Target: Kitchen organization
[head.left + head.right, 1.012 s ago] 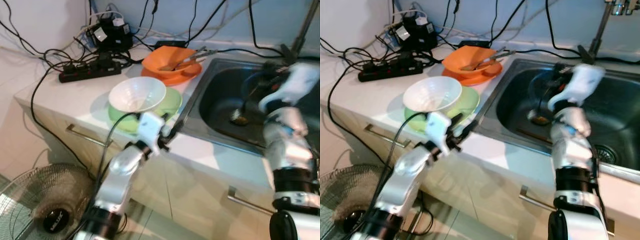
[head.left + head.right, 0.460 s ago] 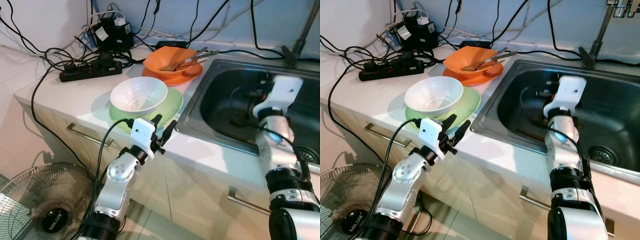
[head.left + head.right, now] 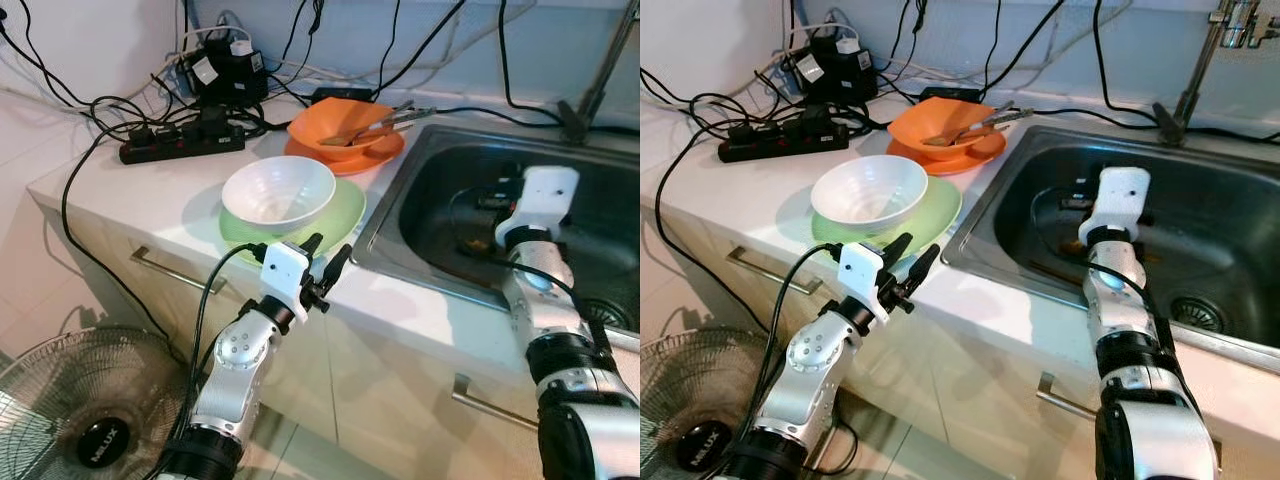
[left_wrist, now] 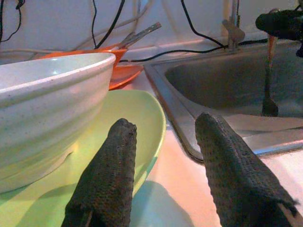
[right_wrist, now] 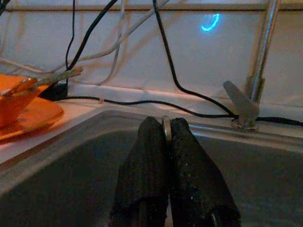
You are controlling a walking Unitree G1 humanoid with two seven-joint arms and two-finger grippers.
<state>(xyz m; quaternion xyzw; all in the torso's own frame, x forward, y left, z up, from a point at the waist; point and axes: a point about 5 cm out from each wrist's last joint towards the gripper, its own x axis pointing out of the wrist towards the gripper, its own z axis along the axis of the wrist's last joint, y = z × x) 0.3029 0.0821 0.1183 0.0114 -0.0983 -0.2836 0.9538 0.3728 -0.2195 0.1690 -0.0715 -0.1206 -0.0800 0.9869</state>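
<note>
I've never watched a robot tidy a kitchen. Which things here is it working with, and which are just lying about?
In use: spoon pinched in right tool; sink; white bowl; green plate; orange bowl; open left tool.
Lying about: power strip; cables; fan.

The right gripper [image 5: 166,137] hides most of a thin utensil [image 5: 166,126] (identity unclear).

The silver left arm [image 3: 235,370] is raised from the lower left of the frame, its white wrist block bent forward. The left gripper [image 3: 325,262] is held with its two black fingers spread apart. The silver right arm [image 3: 560,360] is extended upward along the right side. The right gripper [image 5: 166,137] is seen with its fingers pressed together.
</note>
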